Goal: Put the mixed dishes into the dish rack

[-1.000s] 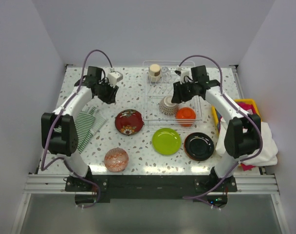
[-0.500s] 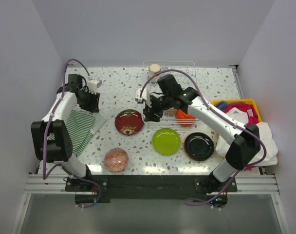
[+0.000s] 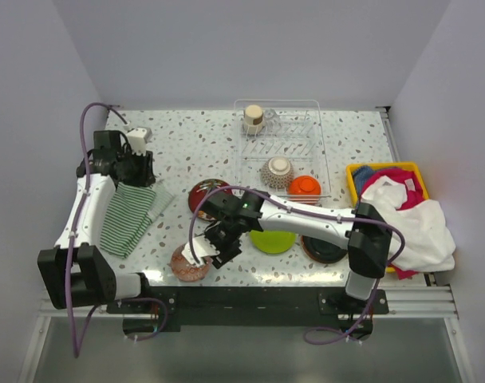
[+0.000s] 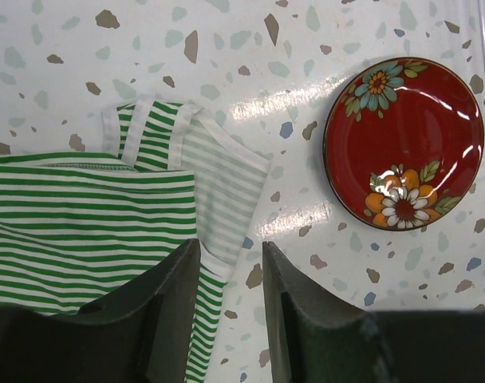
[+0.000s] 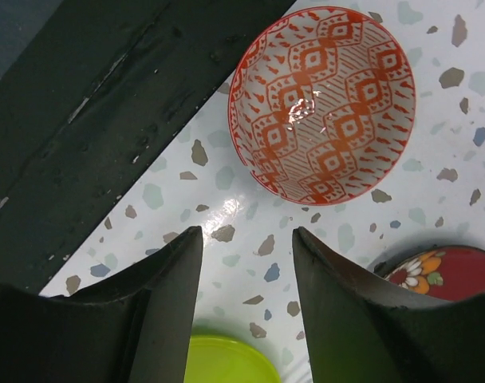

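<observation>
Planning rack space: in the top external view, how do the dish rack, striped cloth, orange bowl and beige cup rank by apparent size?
1. dish rack
2. green-white striped cloth
3. orange bowl
4. beige cup, though it stands farthest back, which may shrink it a little.

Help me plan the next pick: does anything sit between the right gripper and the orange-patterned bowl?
Nothing visible does. In the wrist view the right gripper stands open and empty, with only bare tabletop between it and the orange-patterned bowl. The lime green plate lies clear of that path.
</observation>
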